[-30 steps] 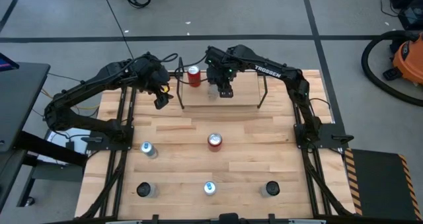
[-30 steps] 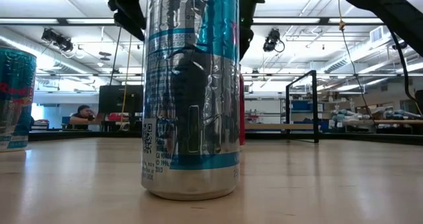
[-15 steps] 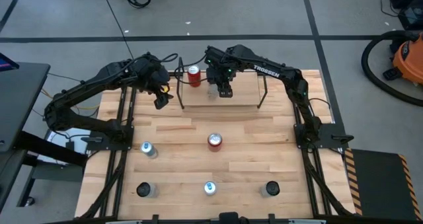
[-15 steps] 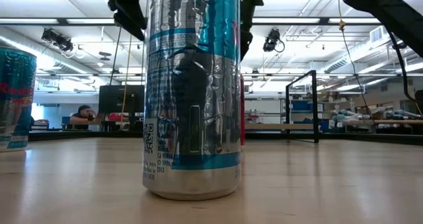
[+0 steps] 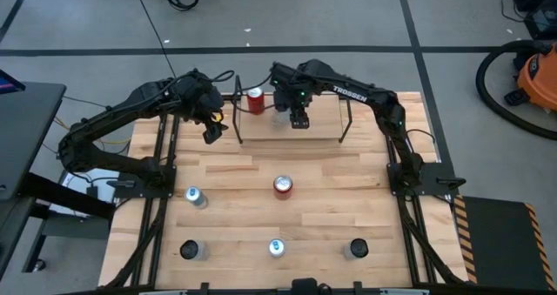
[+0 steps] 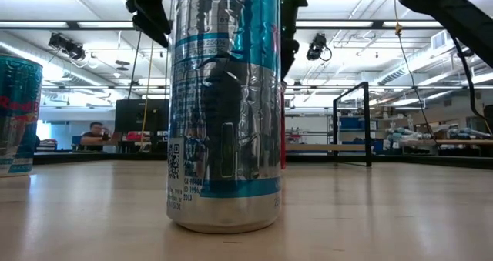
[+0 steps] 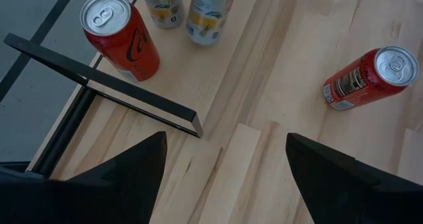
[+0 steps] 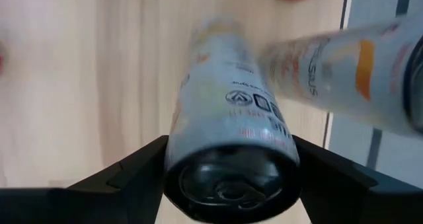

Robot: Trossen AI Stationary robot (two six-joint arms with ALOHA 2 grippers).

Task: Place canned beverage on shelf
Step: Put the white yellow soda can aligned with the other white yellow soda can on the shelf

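High view: wooden surface (image 5: 331, 186) under both arms, the shelf (image 5: 318, 128) at the far middle, loose cans scattered nearer. Right tool (image 5: 298, 119) over the shelf's left half, loosening around a pale can (image 8: 228, 154) that fills the right wrist view between the fingers; a second pale can (image 8: 370, 75) just beside it there. Red can (image 5: 255, 99) upright at the shelf's far left corner, near the right tool. Left tool (image 7: 225, 174) waiting just left of the shelf, fingers spread and empty.

Probably the setting-down step. Best done by lowering straight until the base meets the board, keeping the can upright and clear of its neighbours, then spreading the fingers only slightly before lifting straight up.

Shelf contents: red can and two pale cans, judging by the left wrist view. Elsewhere: another red can (image 5: 283, 186) mid-surface, four silver ones nearer.
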